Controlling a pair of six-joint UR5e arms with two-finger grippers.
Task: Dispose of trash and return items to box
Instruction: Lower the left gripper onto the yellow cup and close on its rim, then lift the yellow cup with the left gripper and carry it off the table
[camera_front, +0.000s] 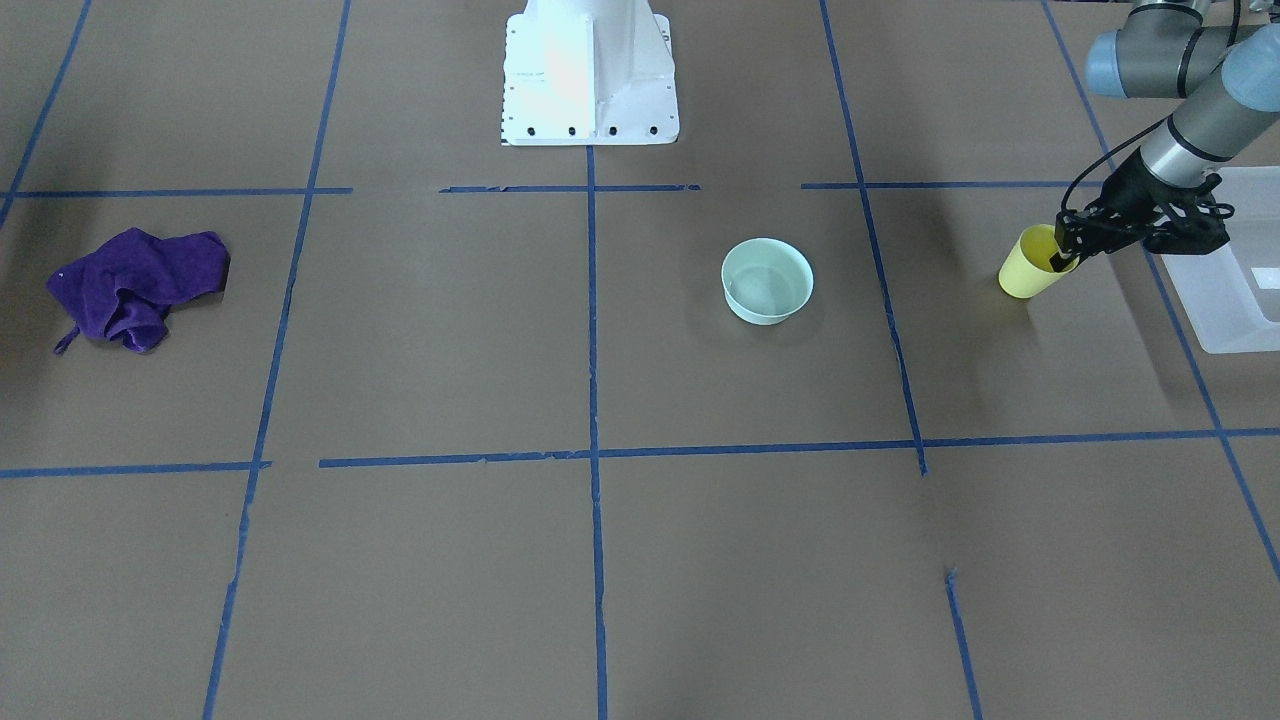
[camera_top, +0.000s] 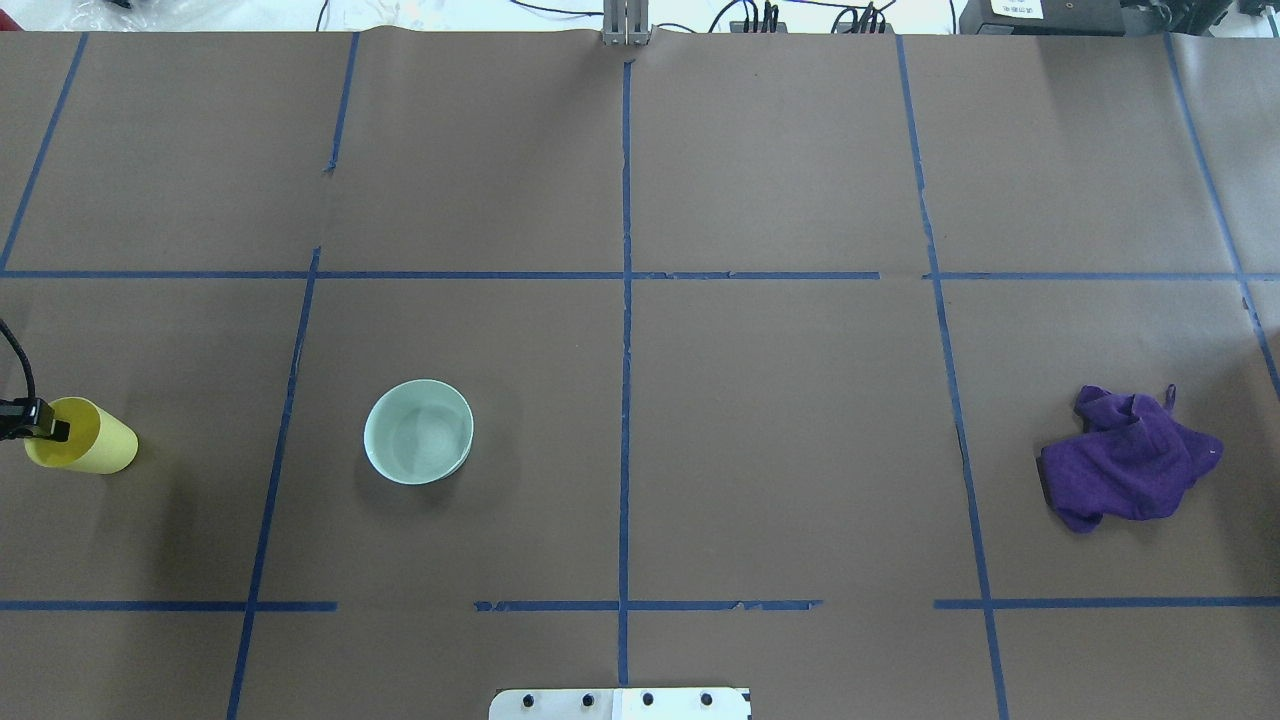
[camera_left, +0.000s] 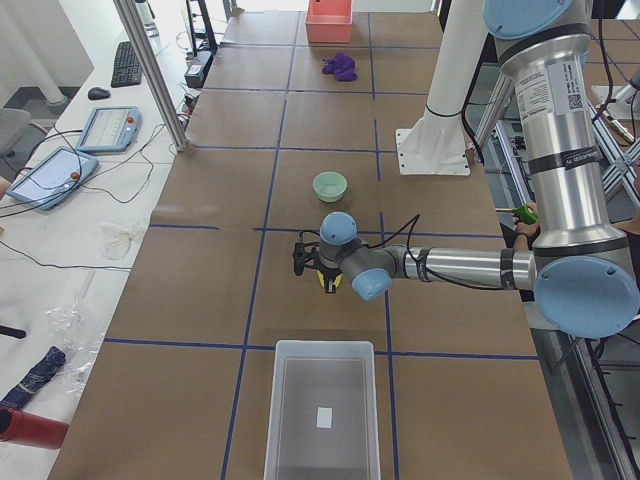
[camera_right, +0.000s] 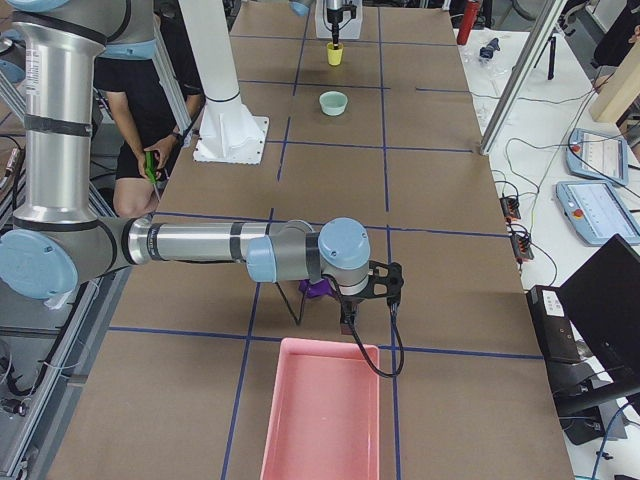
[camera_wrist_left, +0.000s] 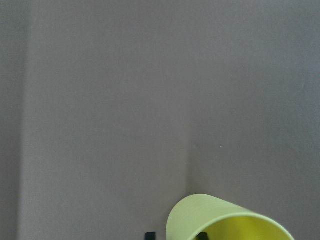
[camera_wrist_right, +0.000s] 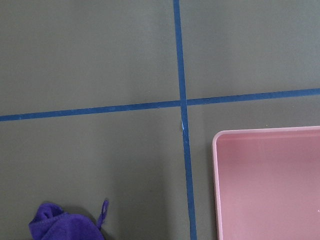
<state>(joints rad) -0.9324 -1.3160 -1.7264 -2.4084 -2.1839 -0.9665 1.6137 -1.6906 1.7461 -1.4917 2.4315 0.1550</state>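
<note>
Currently in hand: the moving of the yellow cup (camera_front: 1030, 268) to the box (camera_front: 1235, 300) is judged to be the step under way. Nothing but a small white label is seen in the box.
Left fingers (camera_front: 1062, 256): still closing on the cup's wall at the rim, with one finger inside the mouth and the other outside it.
Right fingers (camera_right: 348, 312): shown only in the side view, above the purple cloth (camera_front: 135, 285) and just beside a pink tray (camera_right: 320, 415). They are spread wide.
Cup's place: near the box, on the side towards the pale green bowl (camera_front: 767, 281) and well apart from that bowl. The cup appears tilted in the front view. Whether it is lifted or rests on the surface (camera_front: 600, 560) cannot be told.
Next move: the cup would have to be raised above the box's wall and carried across it. It should be released only once it is over the inside. Because the pinch will be at one side of the rim, some swing may be expected.
Cup's look: bright yellow, tapered, handleless smooth plastic. The mouth is open and nothing is seen inside.
Left to do: the bowl and the cloth are not yet put away.
</note>
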